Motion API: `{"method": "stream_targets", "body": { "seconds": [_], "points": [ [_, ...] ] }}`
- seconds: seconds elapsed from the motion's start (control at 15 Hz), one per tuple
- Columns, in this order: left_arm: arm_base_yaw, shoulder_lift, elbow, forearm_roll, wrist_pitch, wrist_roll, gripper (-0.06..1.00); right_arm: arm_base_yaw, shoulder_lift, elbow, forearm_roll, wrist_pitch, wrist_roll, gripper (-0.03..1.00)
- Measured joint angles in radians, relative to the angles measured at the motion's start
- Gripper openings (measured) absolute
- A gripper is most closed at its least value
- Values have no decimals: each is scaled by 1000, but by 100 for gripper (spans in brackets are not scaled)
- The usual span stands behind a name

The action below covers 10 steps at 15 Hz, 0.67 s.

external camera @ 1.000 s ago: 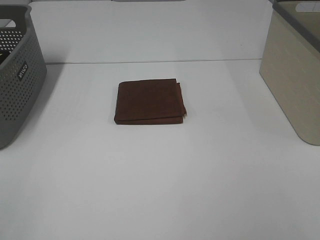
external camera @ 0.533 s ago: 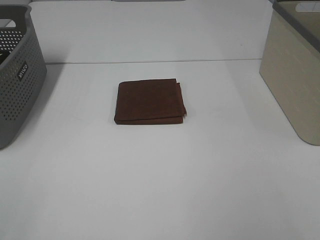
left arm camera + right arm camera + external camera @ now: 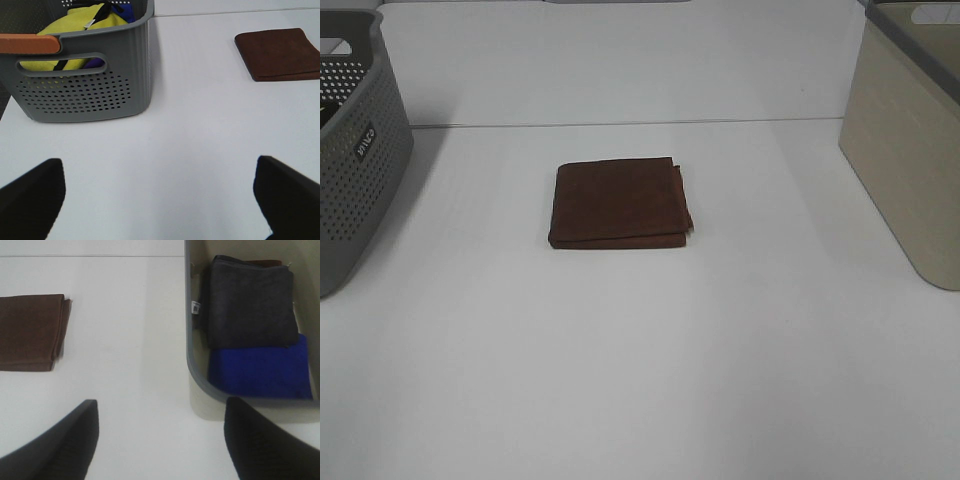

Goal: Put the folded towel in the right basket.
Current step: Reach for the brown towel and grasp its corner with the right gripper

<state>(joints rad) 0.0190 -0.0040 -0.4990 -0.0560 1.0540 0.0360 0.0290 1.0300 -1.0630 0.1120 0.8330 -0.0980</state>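
Observation:
A folded brown towel (image 3: 620, 203) lies flat on the white table, mid-table. It also shows in the left wrist view (image 3: 280, 54) and the right wrist view (image 3: 31, 332). The beige right basket (image 3: 910, 150) stands at the right edge; the right wrist view shows its rim (image 3: 188, 335), with a dark grey towel (image 3: 247, 302) and a blue towel (image 3: 260, 367) inside. My left gripper (image 3: 160, 200) is open and empty, well short of the towel. My right gripper (image 3: 160, 440) is open and empty, above the table between towel and basket. Neither gripper shows in the high view.
A grey perforated basket (image 3: 355, 150) stands at the left edge; the left wrist view shows its wall (image 3: 85, 90) and yellow and blue cloth (image 3: 75, 25) inside. The table's back edge (image 3: 620, 124) runs behind the towel.

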Motion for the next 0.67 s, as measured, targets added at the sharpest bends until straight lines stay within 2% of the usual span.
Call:
{"method": "stream_targets", "body": {
  "seconds": [0.47, 0.67],
  "points": [
    [0, 0, 0, 0, 0, 0, 97, 3, 567, -530, 117, 115, -79, 67],
    [0, 0, 0, 0, 0, 0, 97, 76, 767, -677, 133, 185, -104, 67]
  ]
}}
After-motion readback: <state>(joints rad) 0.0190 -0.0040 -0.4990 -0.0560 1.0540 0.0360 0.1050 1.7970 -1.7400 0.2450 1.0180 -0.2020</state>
